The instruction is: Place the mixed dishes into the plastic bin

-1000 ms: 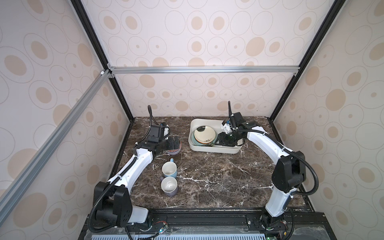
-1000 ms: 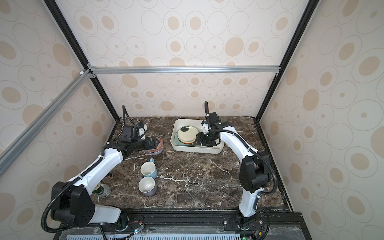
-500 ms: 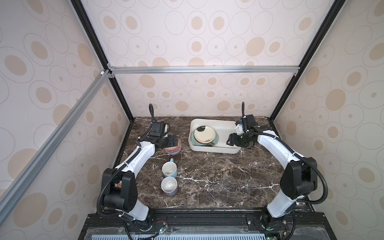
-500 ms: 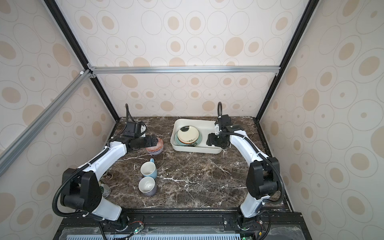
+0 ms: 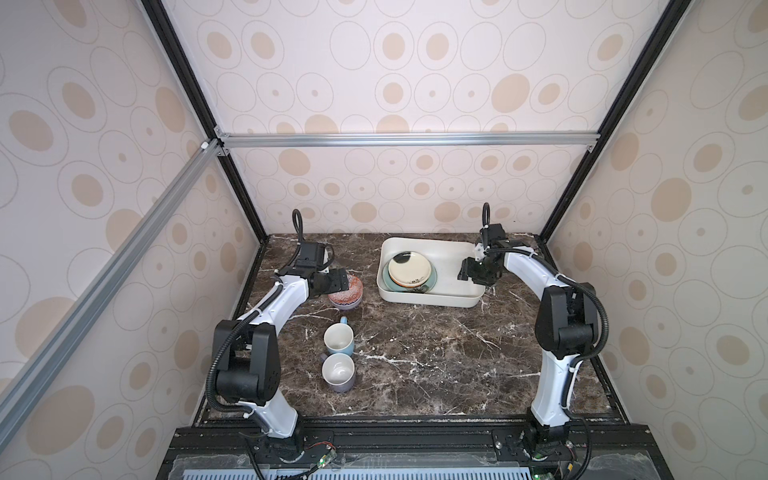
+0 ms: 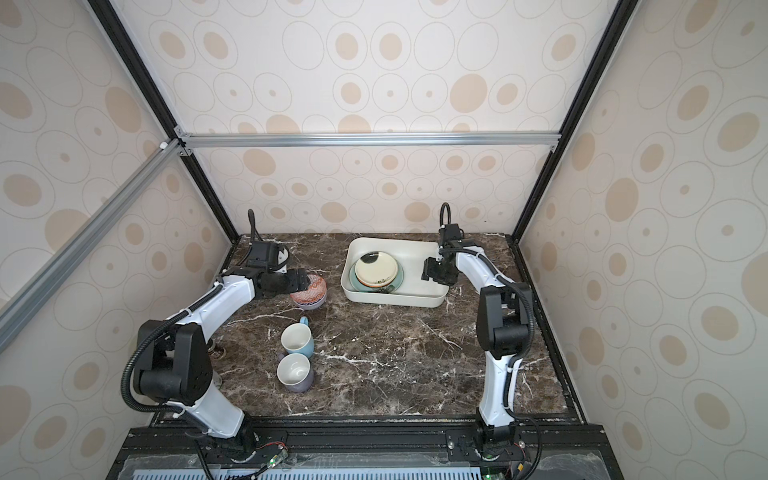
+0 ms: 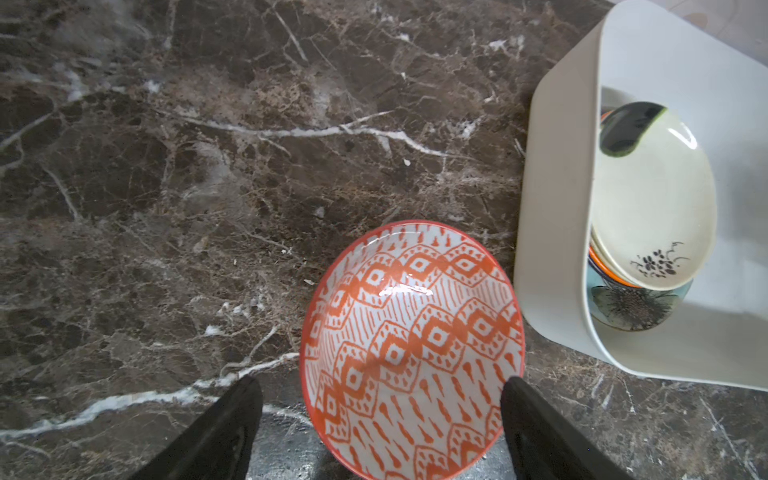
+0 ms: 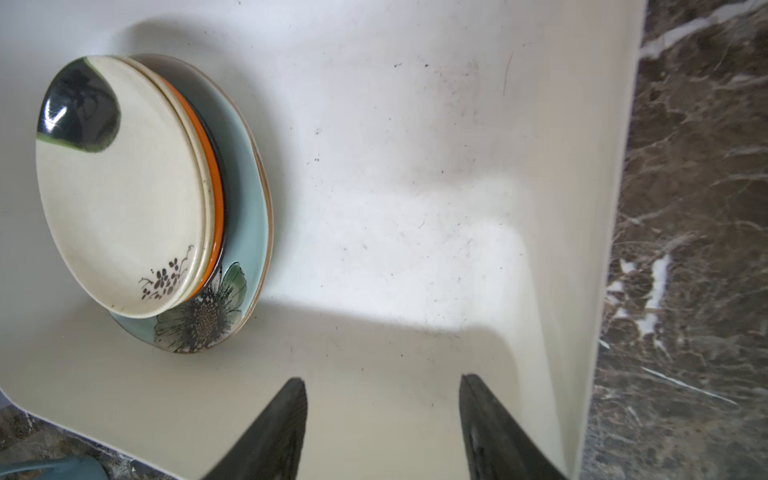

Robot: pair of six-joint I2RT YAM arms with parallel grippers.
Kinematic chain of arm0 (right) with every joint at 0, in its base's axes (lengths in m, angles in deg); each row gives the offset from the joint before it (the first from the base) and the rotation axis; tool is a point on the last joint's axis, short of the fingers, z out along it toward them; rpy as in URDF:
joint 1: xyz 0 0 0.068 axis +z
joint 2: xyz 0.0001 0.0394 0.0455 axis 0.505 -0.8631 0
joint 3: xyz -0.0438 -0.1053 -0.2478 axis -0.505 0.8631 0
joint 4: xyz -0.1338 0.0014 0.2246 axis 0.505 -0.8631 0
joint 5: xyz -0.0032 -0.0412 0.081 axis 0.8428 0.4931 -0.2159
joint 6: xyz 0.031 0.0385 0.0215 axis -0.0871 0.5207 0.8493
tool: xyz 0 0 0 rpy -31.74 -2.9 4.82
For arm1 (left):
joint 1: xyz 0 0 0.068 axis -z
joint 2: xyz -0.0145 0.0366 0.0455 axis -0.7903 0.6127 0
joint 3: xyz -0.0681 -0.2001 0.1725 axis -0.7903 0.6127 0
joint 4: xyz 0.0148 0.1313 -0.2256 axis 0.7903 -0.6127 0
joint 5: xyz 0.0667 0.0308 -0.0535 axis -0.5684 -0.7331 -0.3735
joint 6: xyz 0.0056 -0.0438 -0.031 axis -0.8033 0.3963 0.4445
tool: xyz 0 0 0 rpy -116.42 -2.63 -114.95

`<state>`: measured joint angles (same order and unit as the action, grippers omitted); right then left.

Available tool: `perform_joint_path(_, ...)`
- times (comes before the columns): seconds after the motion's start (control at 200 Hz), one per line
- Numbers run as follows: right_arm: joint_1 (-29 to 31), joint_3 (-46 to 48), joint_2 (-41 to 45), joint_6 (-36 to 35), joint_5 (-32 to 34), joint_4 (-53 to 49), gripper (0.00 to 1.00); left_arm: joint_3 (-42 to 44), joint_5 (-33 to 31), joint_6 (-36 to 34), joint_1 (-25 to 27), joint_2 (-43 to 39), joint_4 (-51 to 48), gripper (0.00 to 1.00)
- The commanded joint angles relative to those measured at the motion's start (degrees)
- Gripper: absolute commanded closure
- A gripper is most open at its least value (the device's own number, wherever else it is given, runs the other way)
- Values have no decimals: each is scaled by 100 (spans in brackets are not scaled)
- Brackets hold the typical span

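Note:
The white plastic bin (image 5: 432, 300) (image 6: 395, 297) stands at the back of the table. A black-and-cream plate (image 5: 409, 270) (image 8: 120, 195) lies inside it on a teal flower-painted plate (image 8: 245, 199) (image 7: 636, 307). My right gripper (image 5: 467, 272) (image 8: 382, 378) hangs open and empty over the bin's bare right end. Left of the bin sits an orange-patterned bowl (image 5: 347, 291) (image 7: 415, 345). My left gripper (image 5: 338, 280) (image 7: 381, 380) is open above it, one finger on each side of its near rim. A light-blue mug (image 5: 338, 338) and a lavender-grey mug (image 5: 338, 372) stand upright nearer the front.
Patterned walls and black frame posts close in the marble table (image 5: 415, 353) on three sides. A small dark thing (image 6: 217, 352) sits by the left arm's base. An orange rim (image 8: 216, 199) shows between the two plates.
My right gripper has drawn back to the right, from the plate stack to the bin's right end. My left gripper stays over the bowl while its arm has folded lower.

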<state>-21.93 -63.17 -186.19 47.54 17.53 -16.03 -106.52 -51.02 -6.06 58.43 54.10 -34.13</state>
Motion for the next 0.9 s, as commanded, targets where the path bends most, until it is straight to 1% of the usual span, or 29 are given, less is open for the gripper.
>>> perform_joint_path(0.0,15,-153,30,-9,143,-143,38,-232,98,-155,-94,36,-95,10)
perform_joint_path(0.15,14,-98,291,-216,162,-180,38,-245,192,-165,-182,90,-31,10)
perform_joint_path(0.255,13,-46,462,-342,754,-201,37,-234,266,-166,-233,147,19,10)
perform_joint_path(0.34,-19,-141,361,-414,1116,-317,36,-221,347,-166,-252,179,47,11)
perform_joint_path(0.46,-67,-431,61,-394,1123,-604,36,-188,395,-174,-264,161,64,11)
perform_joint_path(0.72,-92,-667,-171,-433,1315,-664,36,-203,425,-216,-335,206,58,11)
perform_joint_path(0.895,-150,-808,-415,-479,1257,-722,37,-168,468,-207,-334,181,92,11)
